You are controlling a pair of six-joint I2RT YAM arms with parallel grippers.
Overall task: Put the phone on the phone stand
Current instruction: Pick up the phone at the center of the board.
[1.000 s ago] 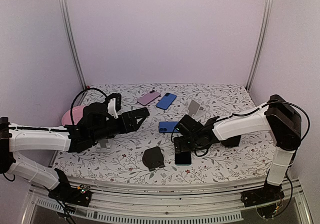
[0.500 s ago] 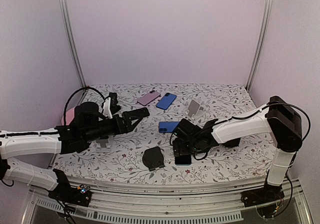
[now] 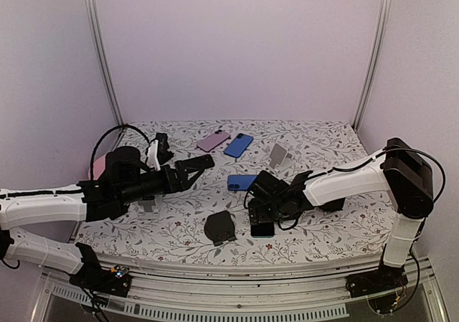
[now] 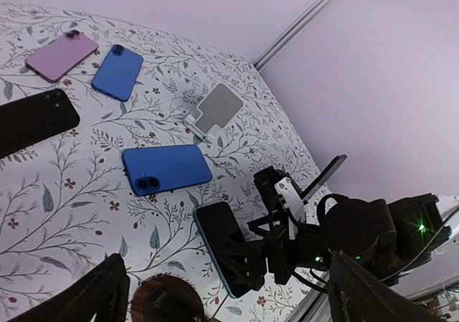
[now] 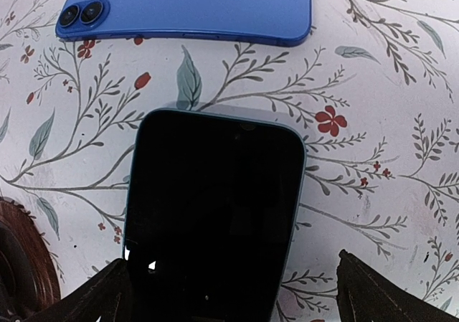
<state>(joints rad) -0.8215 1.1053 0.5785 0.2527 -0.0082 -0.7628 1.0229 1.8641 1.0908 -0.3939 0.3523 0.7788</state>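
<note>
A phone with a dark screen and teal edge (image 5: 215, 214) lies face up on the floral table; it also shows in the top view (image 3: 263, 229) and the left wrist view (image 4: 217, 232). My right gripper (image 5: 229, 304) is open, low over the phone's near end, one finger on each side of it (image 3: 261, 217). A grey folding phone stand (image 3: 280, 155) stands behind it, also in the left wrist view (image 4: 217, 109). A round dark stand (image 3: 219, 226) sits left of the phone. My left gripper (image 3: 195, 170) is open and empty, raised above the table's left middle.
A blue phone lies back up (image 3: 240, 182) just beyond the dark one (image 5: 193, 10). A purple phone (image 3: 213, 141), another blue phone (image 3: 238, 145) and a black phone (image 4: 36, 121) lie at the back. A pink object (image 3: 97, 166) and a small white stand (image 3: 148, 206) are at the left.
My left arm has shifted slightly to the left. My right gripper has shifted slightly left over the dark phone. The phone has not moved.
</note>
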